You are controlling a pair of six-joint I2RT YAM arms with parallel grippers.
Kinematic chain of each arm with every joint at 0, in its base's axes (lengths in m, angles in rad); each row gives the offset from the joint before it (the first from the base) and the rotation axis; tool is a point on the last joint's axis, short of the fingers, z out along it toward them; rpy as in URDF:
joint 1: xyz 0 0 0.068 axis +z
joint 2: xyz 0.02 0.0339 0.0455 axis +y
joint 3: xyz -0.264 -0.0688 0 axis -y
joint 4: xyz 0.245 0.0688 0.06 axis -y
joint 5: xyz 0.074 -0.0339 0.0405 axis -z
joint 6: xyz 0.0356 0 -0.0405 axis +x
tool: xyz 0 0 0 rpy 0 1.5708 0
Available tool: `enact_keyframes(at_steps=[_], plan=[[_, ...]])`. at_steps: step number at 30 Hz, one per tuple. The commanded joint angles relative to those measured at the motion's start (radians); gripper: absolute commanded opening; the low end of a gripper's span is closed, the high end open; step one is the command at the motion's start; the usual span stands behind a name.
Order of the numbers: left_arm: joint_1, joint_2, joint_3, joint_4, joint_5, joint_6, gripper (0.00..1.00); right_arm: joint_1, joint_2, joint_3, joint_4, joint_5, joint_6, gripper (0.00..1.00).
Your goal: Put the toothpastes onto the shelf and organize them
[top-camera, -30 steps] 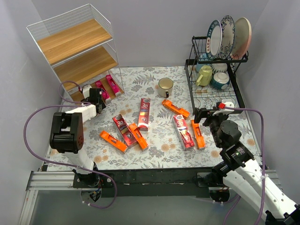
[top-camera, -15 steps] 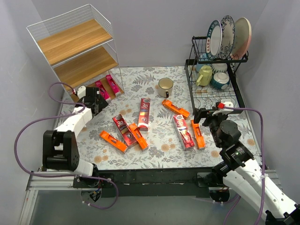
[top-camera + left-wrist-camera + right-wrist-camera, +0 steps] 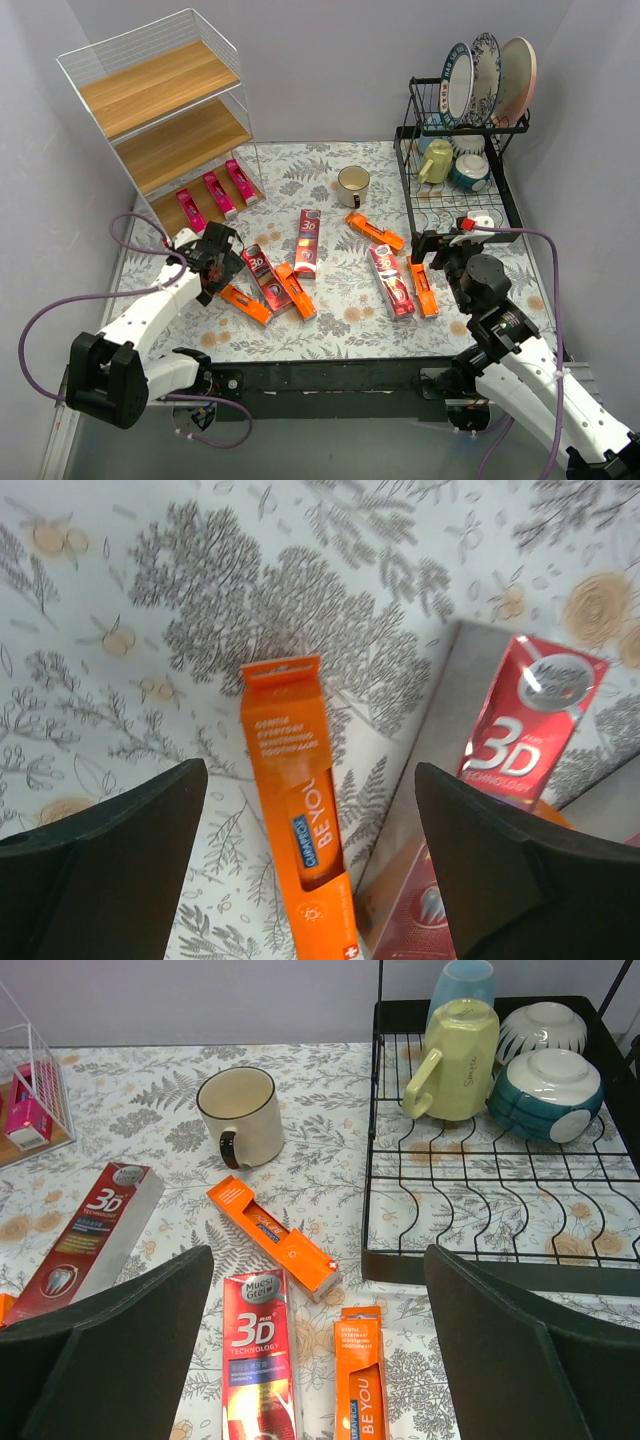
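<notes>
1. Grey walls enclose a counter (image 3: pixel 340 325) covered in a leaf-print cloth.
2. At the far left corner stands the shelf (image 3: pixel 165 95), a white wire frame with three wooden boards.
3. At the far right, a black dish rack (image 3: pixel 405 170) holds three upright plates (image 3: pixel 488 75), a yellow-green cup (image 3: pixel 436 160) and bowls (image 3: pixel 468 170).
4. The left end effector (image 3: pixel 215 262) hovers over the near-left part of the counter with its jaws spread wide, gripping nothing. In its wrist view one orange carton (image 3: pixel 295 830) lies on the cloth below, between the fingers (image 3: pixel 100 870), and the end of a "3D" carton (image 3: pixel 525 725) lies to its right.
5. The right end effector (image 3: pixel 432 250) sits on the near side of the dish rack, also wide open and holding nothing.
6. Three red cartons (image 3: pixel 308 240) lie flat on the cloth. One is in the centre, one is left of it by the left end effector, and one is right of it.
7. Four orange cartons (image 3: pixel 375 231) lie among them. Two are near left beside a red one, one is in the far centre, and one is under the right end effector.
8. Three pink cartons (image 3: pixel 218 193) lie side by side on the lowest board of the shelf.
9. A cream mug (image 3: pixel 352 185) with a dark rim stands at the far centre, between the shelf and the dish rack.
</notes>
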Motion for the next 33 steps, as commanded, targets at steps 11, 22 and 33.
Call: enact_keyframes(at_steps=[11, 22, 33], plan=[[-0.033, 0.119, -0.094, 0.131, 0.072, -0.078, 0.63, 0.001, 0.008, 0.003, 0.036, 0.002, -0.004, 0.95], [-0.076, 0.419, 0.116, 0.307, 0.185, 0.152, 0.36, -0.001, 0.007, 0.006, 0.03, 0.006, -0.006, 0.94], [-0.131, 0.755, 0.466, 0.36, 0.288, 0.474, 0.32, 0.001, 0.007, 0.006, 0.027, 0.011, -0.008, 0.94]])
